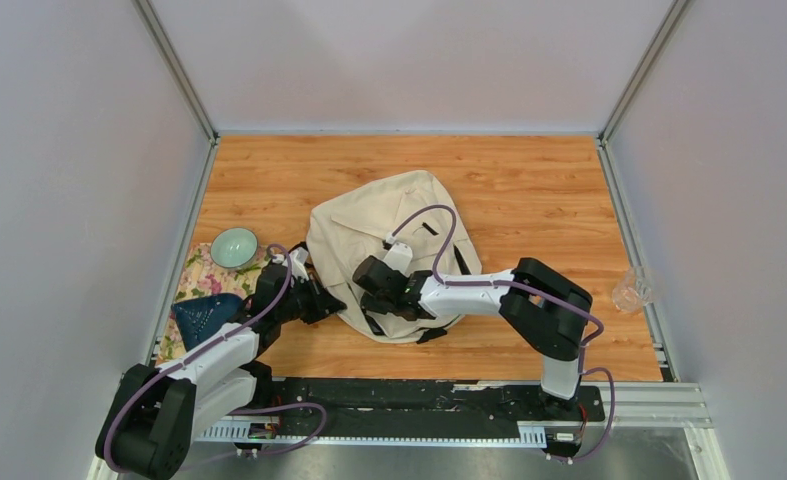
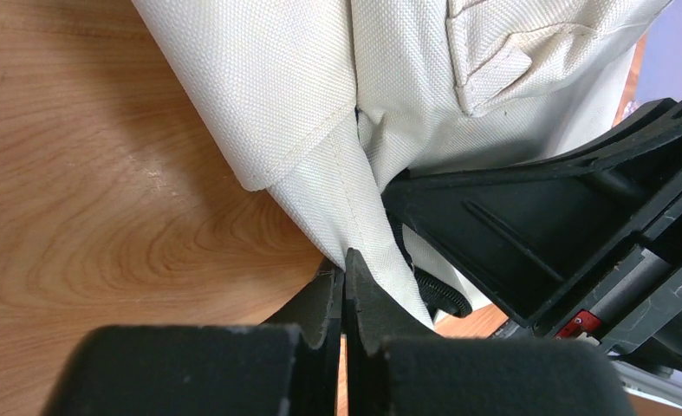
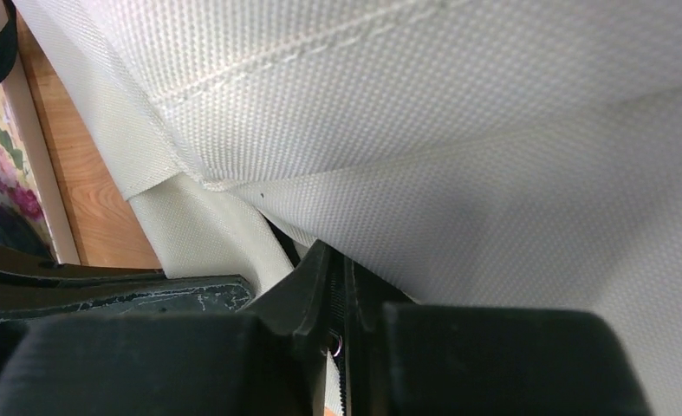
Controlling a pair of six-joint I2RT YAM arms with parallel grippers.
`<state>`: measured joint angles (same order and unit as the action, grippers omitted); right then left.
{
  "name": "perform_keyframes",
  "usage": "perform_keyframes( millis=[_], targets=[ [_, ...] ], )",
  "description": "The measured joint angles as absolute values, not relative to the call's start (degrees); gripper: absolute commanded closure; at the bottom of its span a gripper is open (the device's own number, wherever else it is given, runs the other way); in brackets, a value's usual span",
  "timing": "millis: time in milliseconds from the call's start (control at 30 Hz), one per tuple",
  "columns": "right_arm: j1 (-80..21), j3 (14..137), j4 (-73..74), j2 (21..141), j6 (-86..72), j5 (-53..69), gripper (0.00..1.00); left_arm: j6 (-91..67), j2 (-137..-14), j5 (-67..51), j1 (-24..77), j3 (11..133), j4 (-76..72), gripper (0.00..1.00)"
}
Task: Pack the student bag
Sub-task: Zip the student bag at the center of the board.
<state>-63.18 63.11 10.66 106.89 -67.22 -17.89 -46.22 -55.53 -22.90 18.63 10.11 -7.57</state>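
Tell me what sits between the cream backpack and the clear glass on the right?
The right arm's black elbow, above bare wooden tabletop; the top view shows it.

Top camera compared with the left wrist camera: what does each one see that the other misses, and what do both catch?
Only the top camera shows the whole bag, both arms, a green bowl, a flowered mat and a clear glass at the right edge. Only the left wrist camera shows the left gripper pinched shut on a fold of the bag's cloth, stitching included. Both show the bag, the wooden table and the right gripper close by.
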Motion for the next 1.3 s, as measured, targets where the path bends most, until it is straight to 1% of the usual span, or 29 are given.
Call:
perform_keyframes(
  millis=[33, 233, 533, 767, 1300],
  targets=[
    [-63.18, 63.11, 10.61, 106.89, -67.16, -17.89, 1.00, -46.22, -55.55, -22.90, 18.63, 10.11, -7.60, 1.00],
    [-63.20, 61.47, 9.04, 105.60, -65.49, -17.96, 1.00, -46.22, -55.57, -23.11, 18.63, 10.11, -7.90, 1.00],
    [-63.75, 51.64, 2.39, 94.63, -59.13, -16.60, 1.00, -46.19, -56.34, -23.92, 18.63, 10.11, -8.05, 1.00],
    [-65.34, 46.85, -3.64, 91.35, -55.90, -13.23, 1.00, -46.19, -56.95, -23.94, 18.63, 10.13, -8.19, 1.00],
    [-70.46, 43.64, -3.22, 84.93, -53.91, -14.31, 1.00, -46.17, -57.28, -25.50, 18.65, 10.57, -8.08, 1.00]
  ],
)
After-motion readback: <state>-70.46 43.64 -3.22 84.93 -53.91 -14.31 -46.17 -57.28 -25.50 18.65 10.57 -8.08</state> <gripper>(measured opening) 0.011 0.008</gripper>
